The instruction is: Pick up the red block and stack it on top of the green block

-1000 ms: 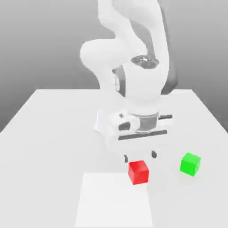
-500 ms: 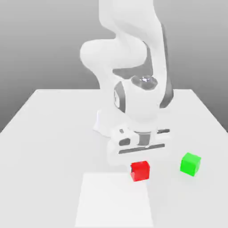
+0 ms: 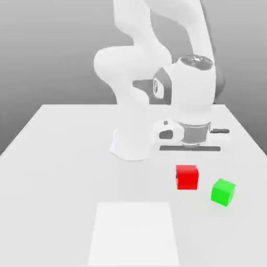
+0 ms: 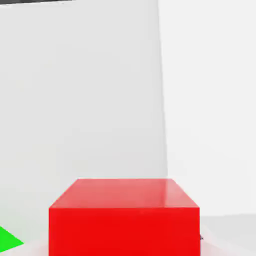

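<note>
Grey backdrop rises behind a pale table (image 3: 62, 156), which carries a whiter square patch (image 3: 133, 234) near its front edge. Above the table, the red block (image 3: 187, 177) hangs clear of the surface, its faces roughly square to the exterior view, pinched in the narrowly closed gripper (image 3: 187, 166) directly under the hand. The green block (image 3: 223, 192) sits on the table just to the exterior view's right, slightly turned, apart from the red one. Nothing lies between them.
</note>
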Controlling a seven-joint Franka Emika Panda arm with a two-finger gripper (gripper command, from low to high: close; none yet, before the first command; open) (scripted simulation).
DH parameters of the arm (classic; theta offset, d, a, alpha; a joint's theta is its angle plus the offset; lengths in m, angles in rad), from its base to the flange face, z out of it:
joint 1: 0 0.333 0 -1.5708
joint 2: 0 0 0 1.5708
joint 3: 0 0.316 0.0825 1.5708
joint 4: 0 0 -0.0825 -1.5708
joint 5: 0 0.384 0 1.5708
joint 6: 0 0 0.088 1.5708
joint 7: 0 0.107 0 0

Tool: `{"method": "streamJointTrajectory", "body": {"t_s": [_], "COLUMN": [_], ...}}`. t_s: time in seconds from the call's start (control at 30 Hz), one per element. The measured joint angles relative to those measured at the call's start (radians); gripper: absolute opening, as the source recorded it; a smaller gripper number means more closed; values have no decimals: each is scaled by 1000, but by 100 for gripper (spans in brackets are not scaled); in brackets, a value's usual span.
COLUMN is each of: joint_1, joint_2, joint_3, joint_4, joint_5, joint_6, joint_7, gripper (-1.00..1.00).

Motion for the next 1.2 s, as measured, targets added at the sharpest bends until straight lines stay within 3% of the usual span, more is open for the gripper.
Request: {"method": "streamJointTrajectory", "body": {"t_s": [0.57,0.93,1.1,1.13,1.2], "joint_1": [59,-4,16,25,25], "joint_2": [3,151,244,261,261], "joint_3": [269,289,246,233,233], "joint_4": [71,88,85,84,84], "joint_5": [56,-136,-260,-281,-281], "joint_6": [-78,43,124,139,139], "joint_7": [849,1011,1099,1114,1114], "gripper": [-100,-100,-100,100,100]}}
